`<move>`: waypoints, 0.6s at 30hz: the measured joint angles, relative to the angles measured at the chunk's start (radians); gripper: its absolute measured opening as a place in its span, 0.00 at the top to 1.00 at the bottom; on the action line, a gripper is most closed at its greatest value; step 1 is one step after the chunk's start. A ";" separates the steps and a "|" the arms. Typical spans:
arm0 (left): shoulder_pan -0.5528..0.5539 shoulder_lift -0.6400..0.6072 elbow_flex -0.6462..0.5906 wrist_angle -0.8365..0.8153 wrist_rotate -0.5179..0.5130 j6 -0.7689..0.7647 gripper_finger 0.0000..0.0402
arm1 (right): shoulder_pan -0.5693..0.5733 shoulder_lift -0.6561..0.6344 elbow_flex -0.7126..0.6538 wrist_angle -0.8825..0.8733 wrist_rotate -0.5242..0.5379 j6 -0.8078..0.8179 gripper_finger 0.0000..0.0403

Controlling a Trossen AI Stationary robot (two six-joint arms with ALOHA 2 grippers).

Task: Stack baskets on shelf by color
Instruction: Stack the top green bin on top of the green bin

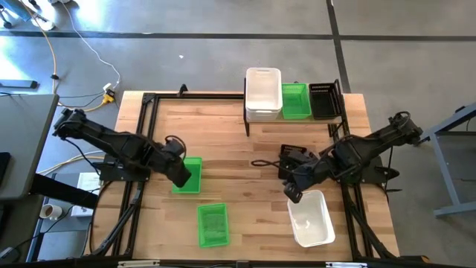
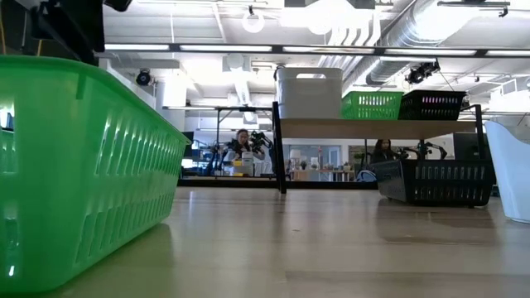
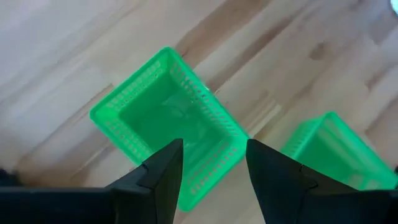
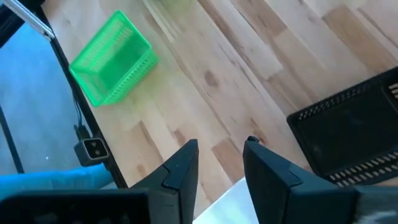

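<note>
Left gripper (image 1: 184, 179): hung over the green basket (image 1: 188, 176) on the left part of the table (image 1: 238, 149); in the left wrist view its fingers (image 3: 163, 175) stood spread with that basket (image 3: 168, 124) below and between them, holding nothing.

Right gripper (image 1: 292, 195): sat at the far end of the white basket (image 1: 311, 217) on the right part of the table; its fingers (image 4: 183, 168) stood parted with bare wood between them, gripping nothing; whether they touched the white rim could not be told.

Green baskets, counted: three. One under the left gripper, a second (image 1: 213, 224) near the table's front edge just right of it, a third (image 1: 295, 100) on the shelf (image 1: 256, 119).

White baskets, counted: two separate places. One on the table by the right gripper; one white stack (image 1: 263, 93) at the shelf's left end, whose number of bins could not be told.

Black baskets, counted: two places. One (image 1: 323, 100) at the shelf's right end, beside the green one; one (image 1: 296, 158) on the table in front of the shelf, just beside the right arm, tilted in the low view (image 2: 435, 182).

Shelf: stood at the far edge of the table, right of centre, carrying white, green, black from left to right.

Room beyond: two people (image 2: 242, 146) seated at desks, one seen left of the shelf and one under it in the low view.
</note>
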 joint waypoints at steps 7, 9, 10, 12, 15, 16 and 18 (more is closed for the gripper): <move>-0.050 0.043 0.000 -0.156 -0.059 -0.271 0.58 | 0.002 0.000 0.000 0.007 0.057 -0.018 0.72; -0.059 0.058 0.000 -0.185 -0.075 -0.337 0.58 | 0.002 0.000 0.000 0.007 0.081 -0.018 0.72; -0.062 0.063 0.000 -0.186 -0.076 -0.360 0.58 | 0.002 0.000 0.000 0.007 0.084 -0.018 0.72; -0.067 0.077 0.000 -0.186 -0.077 -0.376 0.58 | 0.002 0.000 0.000 0.008 0.086 -0.018 0.72; -0.073 0.102 -0.005 -0.186 -0.080 -0.401 0.58 | 0.002 0.000 0.000 0.008 0.086 -0.018 0.72; -0.074 0.105 -0.021 -0.179 -0.080 -0.415 0.58 | 0.002 0.000 0.000 0.008 0.086 -0.018 0.72; -0.075 0.107 -0.077 -0.138 -0.065 -0.448 0.58 | 0.002 0.001 0.000 0.008 0.091 -0.018 0.72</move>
